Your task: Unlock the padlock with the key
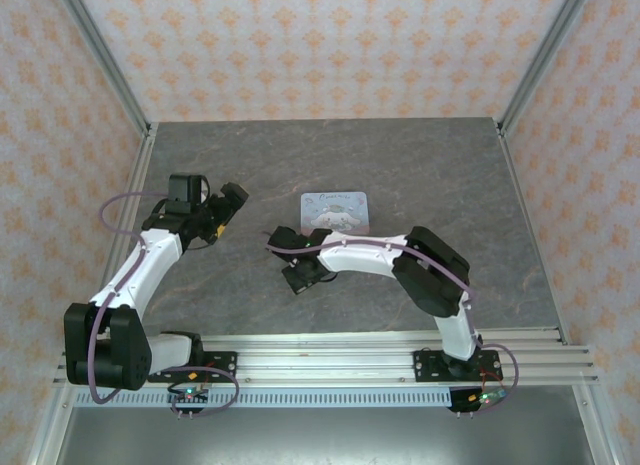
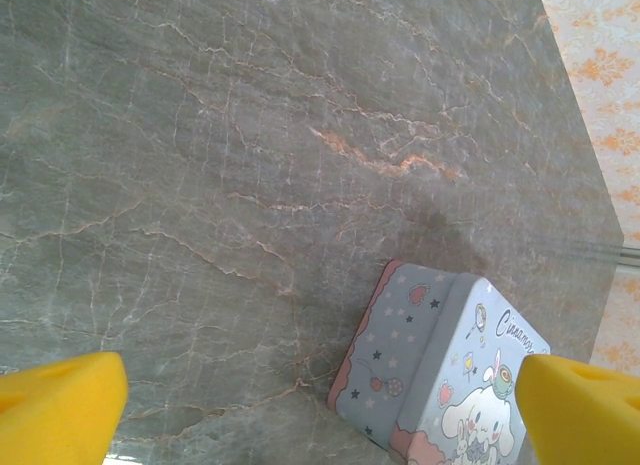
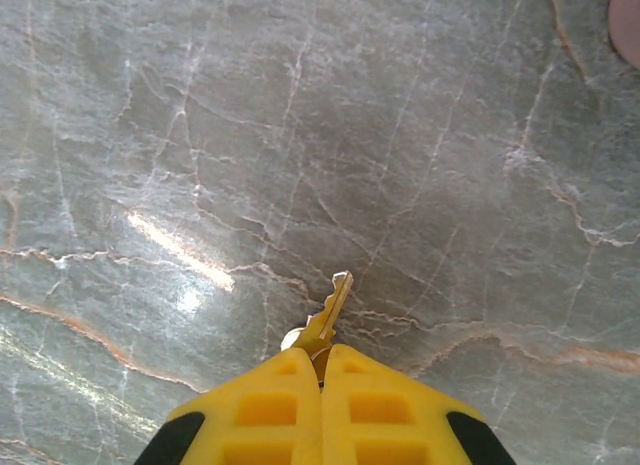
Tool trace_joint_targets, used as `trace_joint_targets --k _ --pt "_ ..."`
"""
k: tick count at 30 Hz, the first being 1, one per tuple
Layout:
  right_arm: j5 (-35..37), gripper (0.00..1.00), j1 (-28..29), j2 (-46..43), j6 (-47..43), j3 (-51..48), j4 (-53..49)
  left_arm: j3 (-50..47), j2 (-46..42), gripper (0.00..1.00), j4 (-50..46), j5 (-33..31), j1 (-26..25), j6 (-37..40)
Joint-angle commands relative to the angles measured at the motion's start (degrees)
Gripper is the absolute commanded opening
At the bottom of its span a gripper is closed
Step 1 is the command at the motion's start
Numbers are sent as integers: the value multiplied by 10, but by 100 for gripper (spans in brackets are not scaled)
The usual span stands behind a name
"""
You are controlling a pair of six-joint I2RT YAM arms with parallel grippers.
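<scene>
Currently: right claw (image 3: 322, 370), clenched on key (image 3: 330, 310), blade jutting past the yellow fingertips (image 3: 280, 390), over counter (image 1: 450, 185) centre, toward the near edge. Then left claw (image 2: 320, 400), released, fingers (image 2: 60, 405) wide apart, by the left edge. Farther: pale blue cartoon tin (image 1: 336, 211), lying flat, mid-counter, just beyond right claw.

The tin (image 1: 336, 212) lies right of the left end effector (image 1: 229, 206), apparently behind the right end effector (image 1: 298, 277).

Grey marble table (image 1: 330, 165); floral-papered walls (image 1: 330, 45)
</scene>
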Motion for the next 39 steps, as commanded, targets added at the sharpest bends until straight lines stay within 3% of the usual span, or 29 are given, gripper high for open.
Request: trace_joint_targets --k 1,10,17,23,27,32,37,39 --pt "27 0 3 -27 7 -34 -2 -10 -5 100 12 10 5 -2" --pt "-10 0 -34 -183 45 -158 85 -37 -18 100 42 47 0 -13" --pt "-59 0 -100 -285 92 -256 166 -55 -24 100 83 51 -63 -49" --pt "-68 0 -140 -336 273 -318 260 -111 -24 100 195 36 -140 -159" --pt "-27 0 -146 -363 414 -347 323 -142 -24 99 276 34 -176 -199" --pt "34 0 -159 -373 520 -335 321 -130 -40 91 288 26 -212 -134" --pt "71 0 -175 -363 559 -297 282 -115 -33 68 296 29 -239 -89" --pt "67 0 -185 -356 575 -292 286 -111 -20 63 310 26 -253 -81"
